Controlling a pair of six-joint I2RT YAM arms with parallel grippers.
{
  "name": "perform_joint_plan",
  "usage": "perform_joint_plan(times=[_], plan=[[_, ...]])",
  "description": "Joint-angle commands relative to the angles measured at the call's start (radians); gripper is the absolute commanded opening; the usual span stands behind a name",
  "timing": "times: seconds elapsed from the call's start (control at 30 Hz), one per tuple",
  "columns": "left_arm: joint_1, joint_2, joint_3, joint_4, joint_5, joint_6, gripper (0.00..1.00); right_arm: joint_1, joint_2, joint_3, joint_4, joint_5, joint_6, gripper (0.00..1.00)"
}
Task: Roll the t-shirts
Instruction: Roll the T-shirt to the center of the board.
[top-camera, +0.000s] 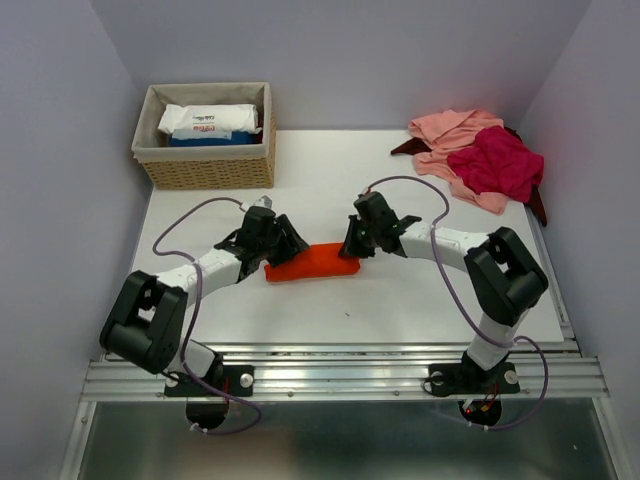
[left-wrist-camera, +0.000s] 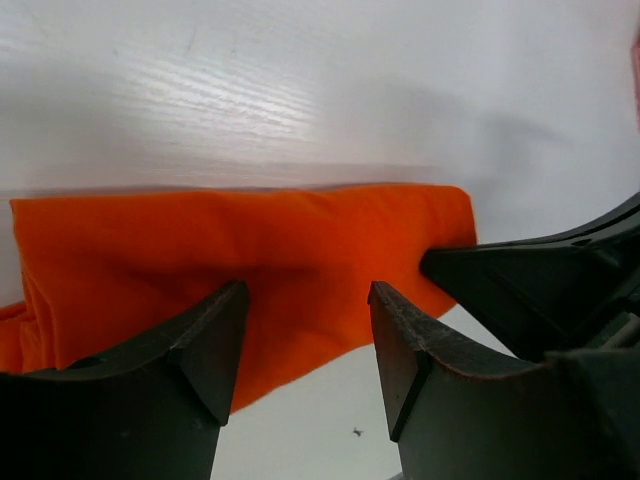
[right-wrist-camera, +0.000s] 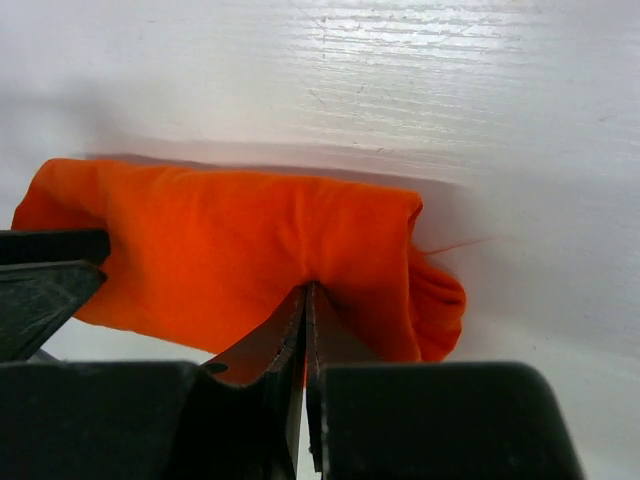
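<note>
The bright orange t-shirt (top-camera: 312, 264) lies as a short roll on the white table (top-camera: 400, 310) between my two arms. My left gripper (top-camera: 283, 250) is open at the roll's left end; its fingers (left-wrist-camera: 205, 340) straddle the near edge of the cloth (left-wrist-camera: 250, 250) without pinching it. My right gripper (top-camera: 352, 246) is shut over the roll's right part, no cloth pinched at its fingertips (right-wrist-camera: 305, 292). The salmon pink t-shirt (top-camera: 450, 130), the magenta t-shirt (top-camera: 495, 162) and a bit of the dark maroon t-shirt (top-camera: 537, 205) lie heaped at the back right.
A woven wicker basket (top-camera: 205, 170) stands at the back left and holds a white wipes pack (top-camera: 210, 120). Grey walls close in the left, back and right sides. A metal rail (top-camera: 340, 375) runs along the near edge.
</note>
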Motion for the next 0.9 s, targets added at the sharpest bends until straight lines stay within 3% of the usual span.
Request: perform_joint_plan(times=[0.0,0.27,0.37,0.5,0.7,0.87], plan=[[-0.006,0.078,-0.032,0.064,-0.013,0.008,0.63,0.001,0.074,-0.011,0.028,0.015,-0.035,0.08],[-0.006,0.045,-0.003,-0.022,-0.081,0.053,0.62,0.001,0.056,-0.013,0.008,0.031,-0.055,0.08],[-0.004,-0.029,0.049,-0.097,-0.133,0.083,0.62,0.001,-0.041,0.018,-0.046,0.126,-0.095,0.08],[0.006,-0.139,0.113,-0.183,-0.208,0.131,0.63,0.001,-0.167,0.043,-0.090,0.267,-0.146,0.16],[0.054,-0.176,0.299,-0.289,-0.245,0.221,0.64,0.001,-0.252,0.081,-0.158,0.384,-0.184,0.40],[0.094,-0.069,0.586,-0.391,-0.358,0.367,0.71,0.001,-0.309,0.076,-0.179,0.424,-0.192,0.79]])
